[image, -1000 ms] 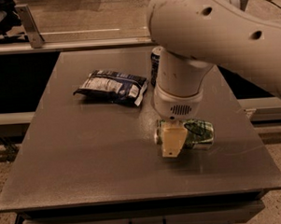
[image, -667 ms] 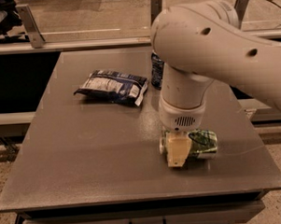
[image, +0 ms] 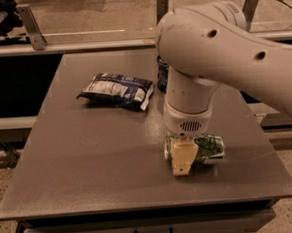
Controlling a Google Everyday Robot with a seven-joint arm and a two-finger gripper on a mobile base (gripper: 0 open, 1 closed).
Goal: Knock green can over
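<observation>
The green aluminium drink can [image: 209, 147] lies on its side at the front right of the grey bench [image: 90, 169], against the claw [image: 180, 158], whose opening cannot be told. The knock looks complete, so the claw should lift straight up without rolling the can toward the edge. Count: one green can, one dark blue can [image: 162, 74] behind the white arm [image: 215, 42], one dark snack bag [image: 117, 89].

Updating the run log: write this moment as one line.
green can: on its side, front right of table | gripper: low at one end of it | blue can: behind arm, mostly hidden
</observation>
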